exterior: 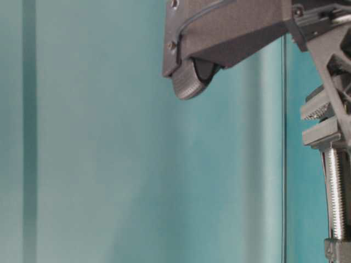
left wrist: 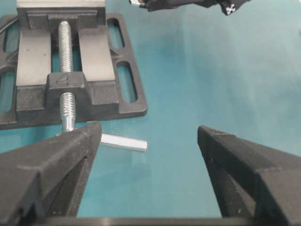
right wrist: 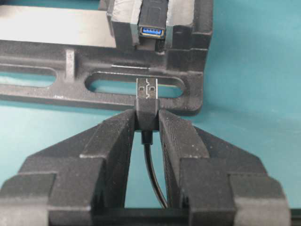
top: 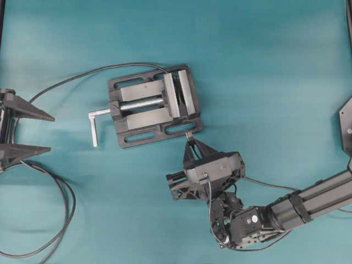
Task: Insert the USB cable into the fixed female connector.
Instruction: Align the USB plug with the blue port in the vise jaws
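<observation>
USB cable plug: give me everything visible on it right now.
The USB cable ends in a flat silver metal tip with two small square holes, set in a short black housing. The right pincer is shut on that housing, tip sticking out forward. A thin dark lead trails back between the fingers. The tip points at the blue-tongued fixed female connector clamped in the grey vise, roughly in line with it, still apart and not inserted.

matt cast-metal vise point(top: 154, 105), shiny steel handle point(top: 95, 125).

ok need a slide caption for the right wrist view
Right claw grips the dark USB cable, metal tip short of the blue-tongued female connector in the grey vise.
</observation>
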`<move>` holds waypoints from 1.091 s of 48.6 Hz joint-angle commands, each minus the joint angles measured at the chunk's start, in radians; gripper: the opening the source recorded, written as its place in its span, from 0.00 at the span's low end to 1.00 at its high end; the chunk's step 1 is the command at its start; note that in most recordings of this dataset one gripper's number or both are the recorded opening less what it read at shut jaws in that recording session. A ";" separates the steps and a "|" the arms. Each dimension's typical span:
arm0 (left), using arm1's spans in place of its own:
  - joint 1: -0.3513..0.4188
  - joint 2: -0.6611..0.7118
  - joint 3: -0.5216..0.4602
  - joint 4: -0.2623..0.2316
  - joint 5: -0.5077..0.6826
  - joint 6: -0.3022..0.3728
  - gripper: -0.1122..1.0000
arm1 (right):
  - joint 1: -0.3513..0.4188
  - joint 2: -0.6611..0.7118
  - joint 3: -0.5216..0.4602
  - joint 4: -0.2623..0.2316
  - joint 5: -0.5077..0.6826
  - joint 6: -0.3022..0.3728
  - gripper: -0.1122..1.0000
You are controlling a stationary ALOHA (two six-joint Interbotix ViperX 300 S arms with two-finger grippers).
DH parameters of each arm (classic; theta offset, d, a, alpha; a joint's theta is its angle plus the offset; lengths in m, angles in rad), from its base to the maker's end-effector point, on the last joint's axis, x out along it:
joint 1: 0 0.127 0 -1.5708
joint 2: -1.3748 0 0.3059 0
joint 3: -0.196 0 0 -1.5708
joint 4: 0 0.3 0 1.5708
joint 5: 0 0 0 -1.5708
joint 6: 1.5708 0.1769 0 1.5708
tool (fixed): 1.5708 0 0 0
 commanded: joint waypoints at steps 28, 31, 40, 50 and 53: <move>0.002 0.012 -0.012 0.002 -0.009 -0.002 0.98 | -0.040 -0.015 -0.012 -0.040 0.014 -0.002 0.30; 0.000 0.012 -0.012 0.002 -0.009 -0.002 0.98 | -0.048 -0.015 -0.012 -0.040 0.014 -0.003 0.30; 0.002 0.012 -0.012 0.002 -0.009 -0.002 0.98 | -0.061 -0.015 -0.012 -0.040 0.015 -0.003 0.30; 0.002 0.012 -0.012 0.002 -0.009 -0.002 0.98 | -0.071 -0.017 -0.015 -0.040 0.015 -0.006 0.30; 0.000 0.012 -0.012 0.002 -0.009 -0.002 0.98 | -0.074 -0.017 -0.017 -0.040 0.015 -0.008 0.30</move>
